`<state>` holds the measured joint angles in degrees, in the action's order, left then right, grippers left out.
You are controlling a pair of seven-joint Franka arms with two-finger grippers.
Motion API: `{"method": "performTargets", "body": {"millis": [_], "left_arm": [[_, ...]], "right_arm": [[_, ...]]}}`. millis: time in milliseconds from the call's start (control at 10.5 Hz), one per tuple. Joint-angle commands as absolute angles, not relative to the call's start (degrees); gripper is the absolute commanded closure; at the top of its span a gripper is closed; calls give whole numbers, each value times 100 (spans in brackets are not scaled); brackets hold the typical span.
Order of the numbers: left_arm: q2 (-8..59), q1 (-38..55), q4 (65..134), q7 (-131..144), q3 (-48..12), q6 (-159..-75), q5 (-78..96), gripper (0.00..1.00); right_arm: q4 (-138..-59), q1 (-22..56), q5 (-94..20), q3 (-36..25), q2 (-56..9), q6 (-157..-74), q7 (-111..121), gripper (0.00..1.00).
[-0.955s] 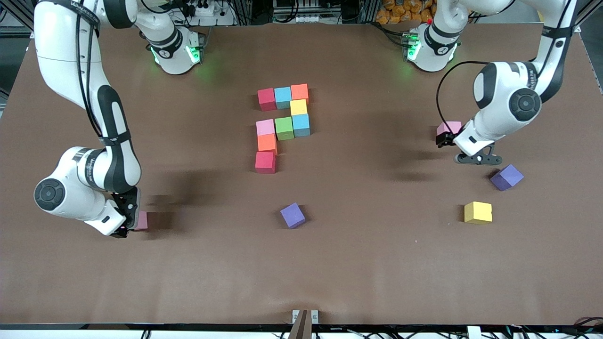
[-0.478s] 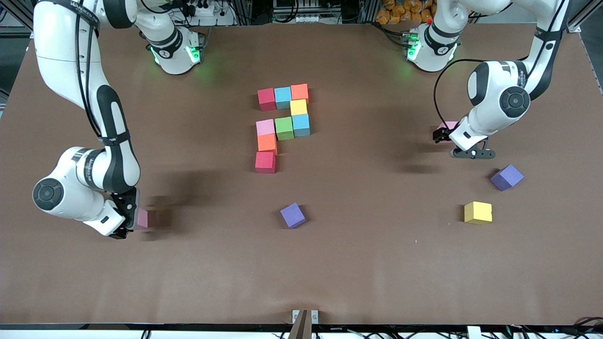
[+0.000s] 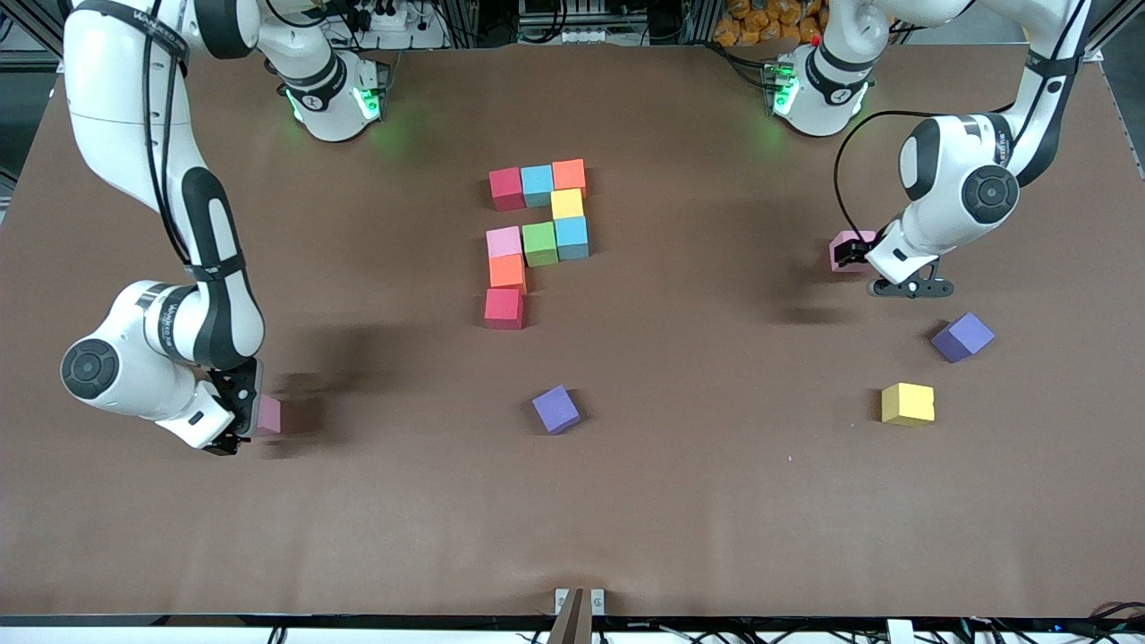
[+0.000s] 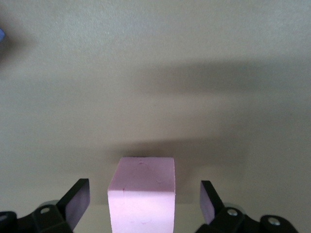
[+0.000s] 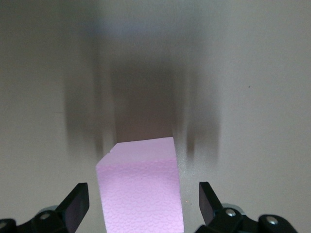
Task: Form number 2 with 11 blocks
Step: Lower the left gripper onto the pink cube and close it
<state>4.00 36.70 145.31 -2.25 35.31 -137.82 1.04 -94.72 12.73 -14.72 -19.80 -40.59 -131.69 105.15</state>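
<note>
While both of my claws stand wide open with nothing gripped, each has a pink block sitting between its fingers: my left claw (image 3: pixel 854 259) is down at the pink block (image 3: pixel 845 248) at the left arm's end, and my right claw (image 3: pixel 234 420) brackets the other loose pink block (image 3: pixel 268 416) toward the right arm's end. In the left wrist view the cube (image 4: pixel 142 194) sits square between my fingers (image 4: pixel 77 200) with clear gaps on both sides; in the right wrist view the cube (image 5: pixel 140 187) is turned a little askew, again with room on each side. The partial figure (image 3: pixel 535 237) of nine blocks lies in the middle of the desk, closer to the bases' edge than to the front camera's, and needs two more cubes to finish its lowest row beside the red block (image 3: pixel 504 308). I judge these cubes light, soft and matte, so they should grip well without slipping but may squash or twist if pinched on corners; I should close on two flat, parallel faces at mid-height. Open desk is plentiful around both pink blocks. A purple cube (image 3: pixel 555 409) lies nearer the front camera than the figure, and another purple cube (image 3: pixel 962 336) and a spare yellow cube (image 3: pixel 907 403) lie near my left claw, so I would carry high over them.
</note>
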Motion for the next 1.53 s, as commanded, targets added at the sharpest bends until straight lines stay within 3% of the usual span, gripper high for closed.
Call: {"method": "performTargets", "body": {"millis": [0,96,287,573,669,764,1051,1433], "left_arm": [[421,3621,14660,-185,3516,-13887,-44,0],[474,3621,14704,-185,3516,-13887,-44,0],[536,3595,14748,-185,3516,-13957,-44,0],[676,3586,14774,-193,3516,-14019,-44,0],[720,3586,14774,-193,3516,-14019,-44,0],[764,3577,14766,-193,3516,-14027,-35,14],[826,3463,14696,-193,3507,-14115,44,100],[835,3524,14195,-184,3384,-14071,597,100]], "right_arm": [[-9475,1195,-1748,-1951,-4183,-13307,10810,0],[-9475,1195,-1766,-1951,-4184,-13307,10819,3],[-9475,1204,-1784,-1951,-4184,-13298,10811,35],[-9466,1204,-1871,-1951,-4184,-13263,10767,72],[-9466,1213,-1976,-1960,-4175,-13228,10714,73],[-9466,1230,-1978,-1960,-4157,-13219,10557,73],[-9439,1414,-1978,-1960,-4026,-12605,9794,74],[-9448,1801,-1978,-1916,-3911,-12472,8546,74]]}}
